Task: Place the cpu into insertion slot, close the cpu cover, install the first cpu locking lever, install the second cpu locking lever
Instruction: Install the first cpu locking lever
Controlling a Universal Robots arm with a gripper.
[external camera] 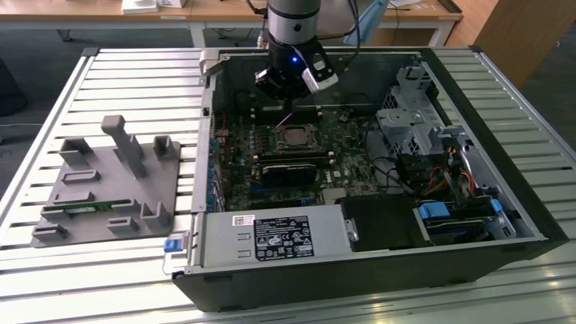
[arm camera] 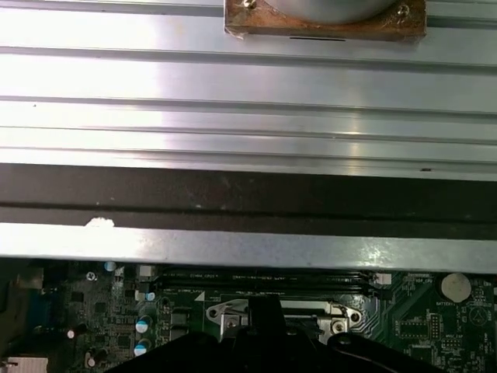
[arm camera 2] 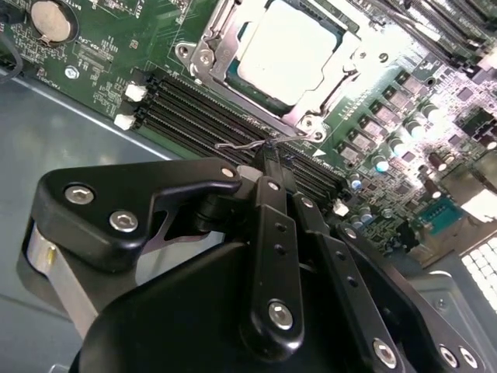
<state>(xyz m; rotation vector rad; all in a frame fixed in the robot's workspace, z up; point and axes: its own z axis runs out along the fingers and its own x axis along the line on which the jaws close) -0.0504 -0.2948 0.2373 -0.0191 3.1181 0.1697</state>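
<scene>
Pinching a thin silvery wire locking lever [arm camera 2: 237,144] with the black two-fingered gripper [arm camera 2: 268,151], inside the open black computer case [external camera: 360,270].
Holding the fingers [arm camera 2: 272,217] pressed together on the lever's end, just beside the socket on the green motherboard [arm camera 2: 101,70]; looking down on the small square silvery-grey cpu [arm camera 2: 291,50] seated in that socket, framed by the thin silvery metal cpu cover [arm camera 2: 220,48] lying flat around it.

Glare bleached the cpu [arm camera 2: 289,50] and motherboard [arm camera 2: 404,116] ahead of the gripper [arm camera 2: 268,151]; the gripper itself lay in shadow, and table slats [arm camera: 233,78] beyond it gleamed.
</scene>
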